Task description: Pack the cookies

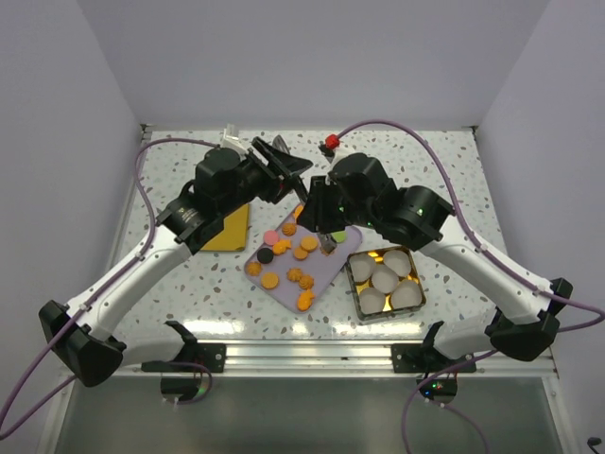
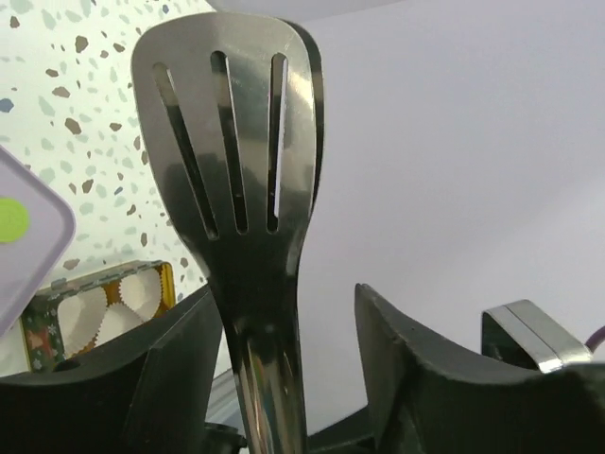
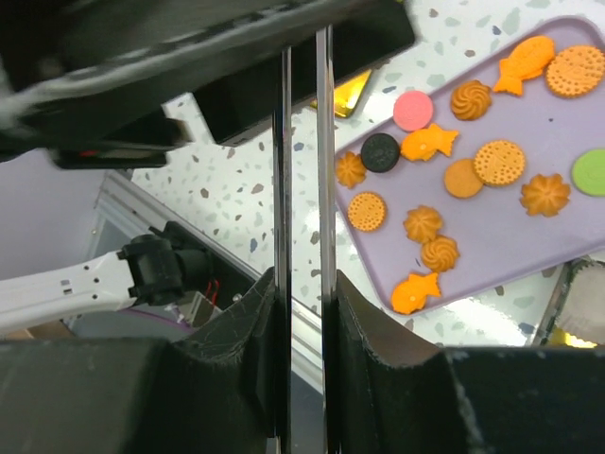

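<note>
The right gripper [image 3: 301, 312] presses its two fingers together on the twin steel arms of a pair of tongs [image 3: 324, 142], pinching them close above the middle of the table. Just to its left, the left gripper [image 2: 284, 295] stands spread around the shank below the tongs' slotted head, with a gap between steel and one finger, so the hold looks to rest with the right arm. Beneath lie the cookies [image 3: 499, 162], orange, pink, green and black, all on a lilac tray [image 3: 501, 248] at the table's centre. Right of the tray, a tin [image 1: 352, 284] holds white paper cups [image 1: 385, 279], none visibly filled. Packing appears not yet begun, and every cookie waits to be moved.
</note>
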`<state>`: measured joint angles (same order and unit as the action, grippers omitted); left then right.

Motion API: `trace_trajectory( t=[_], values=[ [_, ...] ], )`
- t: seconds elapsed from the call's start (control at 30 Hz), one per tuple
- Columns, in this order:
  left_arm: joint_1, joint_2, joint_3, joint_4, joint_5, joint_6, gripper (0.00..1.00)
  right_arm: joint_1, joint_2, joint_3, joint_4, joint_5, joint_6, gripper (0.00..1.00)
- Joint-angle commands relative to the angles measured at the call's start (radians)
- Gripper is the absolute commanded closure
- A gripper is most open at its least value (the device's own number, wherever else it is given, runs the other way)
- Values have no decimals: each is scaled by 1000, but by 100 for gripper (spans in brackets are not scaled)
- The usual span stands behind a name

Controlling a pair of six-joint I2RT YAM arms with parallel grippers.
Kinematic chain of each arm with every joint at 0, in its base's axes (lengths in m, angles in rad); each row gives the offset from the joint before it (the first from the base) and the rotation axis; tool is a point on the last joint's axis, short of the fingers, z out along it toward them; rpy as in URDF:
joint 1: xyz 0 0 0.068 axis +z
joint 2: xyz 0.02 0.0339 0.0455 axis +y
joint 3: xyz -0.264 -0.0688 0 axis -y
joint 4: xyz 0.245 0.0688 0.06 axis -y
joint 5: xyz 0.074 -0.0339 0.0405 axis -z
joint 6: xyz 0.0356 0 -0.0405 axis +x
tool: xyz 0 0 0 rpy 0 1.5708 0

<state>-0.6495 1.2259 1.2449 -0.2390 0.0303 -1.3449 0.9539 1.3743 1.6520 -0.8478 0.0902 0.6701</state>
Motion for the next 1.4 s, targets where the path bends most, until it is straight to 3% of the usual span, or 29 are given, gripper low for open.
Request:
trace_trajectory(
  t=[0.0,0.17,0.27,0.47,0.7,1.0,1.37],
  values=[
    [-2,-52,16,-23,-27,36,35,-7,-11,6,-8,54,11,80],
    [-2,-114,1,-120,-66,61,10,-9,0,43,-79,120,-21,81],
    [-1,-158,-1,-232,-108,90,6,-12,0,68,-123,163,-40,81],
    [4,-295,-44,-528,-251,159,5,-14,15,54,-243,172,-50,80],
    [8,-480,-97,-773,-429,184,0,-14,-44,-174,-238,85,3,67],
    [7,-658,-206,-872,-438,125,1,-15,6,-281,-188,43,25,57],
    [7,-646,-165,-893,-446,158,2,-14,140,-284,-160,29,59,56]
  ],
)
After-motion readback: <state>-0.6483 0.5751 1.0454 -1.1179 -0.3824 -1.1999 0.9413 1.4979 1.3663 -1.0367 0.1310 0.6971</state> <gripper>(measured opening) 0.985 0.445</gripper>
